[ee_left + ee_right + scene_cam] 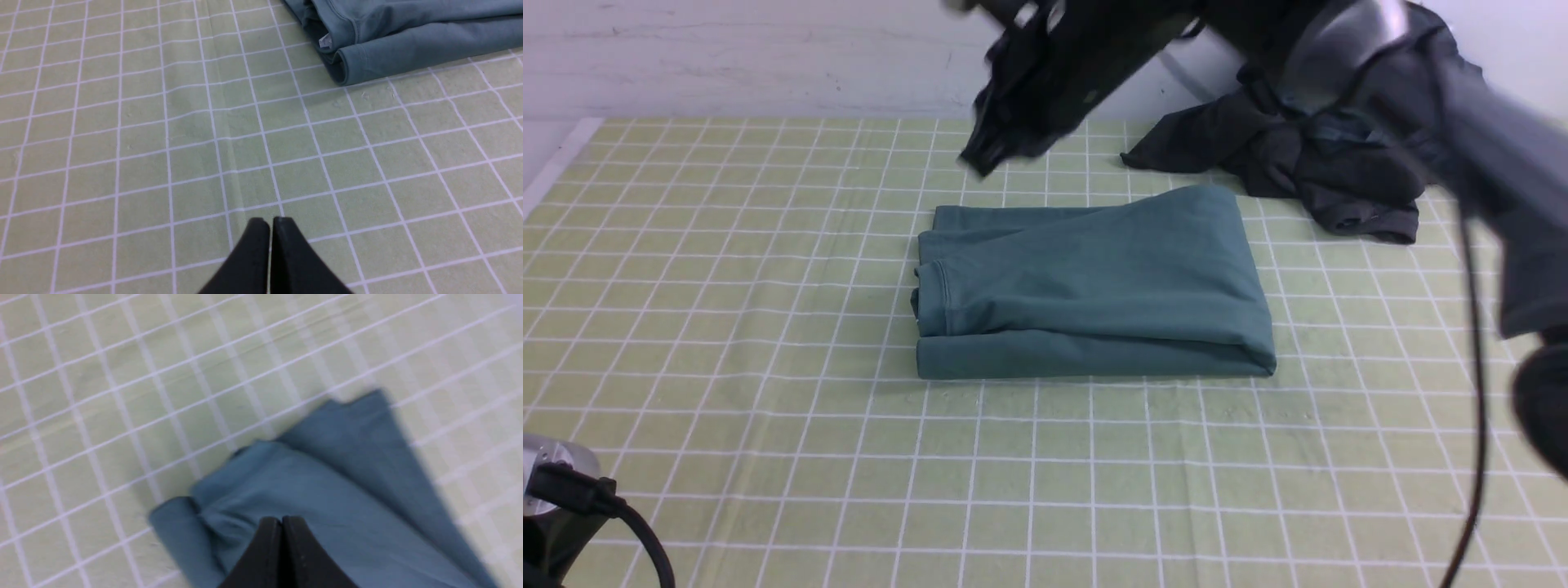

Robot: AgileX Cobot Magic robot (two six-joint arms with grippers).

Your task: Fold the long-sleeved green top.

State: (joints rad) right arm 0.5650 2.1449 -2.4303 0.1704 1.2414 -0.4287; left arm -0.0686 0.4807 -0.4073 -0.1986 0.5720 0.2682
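Nearest the robot, the left gripper (270, 222) hangs well above the bare checked cloth of the worktop (122, 163), its two black fingers pressed together with nothing between them. It sits well apart from the green long-sleeved top (408, 36), which lies ahead of it and off to one side; a parked pose like this probably keeps that arm out of the way.

Further out, the top (1094, 286) rests flat on the worktop in a compact rectangle, layers stacked, with a hemmed edge and a small white label (325, 41) showing at the end that faces the left gripper. Judging by that shape, the folding looks done or nearly so.

The right gripper (282, 522) is above the top, fingers shut tight against each other (the view is blurred, so fine detail is lost). No cloth shows pinched between the tips; the fabric lies beneath them, and whether they touch it I cannot tell. Shut fingers over a finished fold could suit pressing the stack flat, or simply lifting clear.

Farthest off, beyond the right gripper, a heap of dark grey clothes (1298, 163) lies at the back of the worktop, apart from the top and seemingly set aside there.
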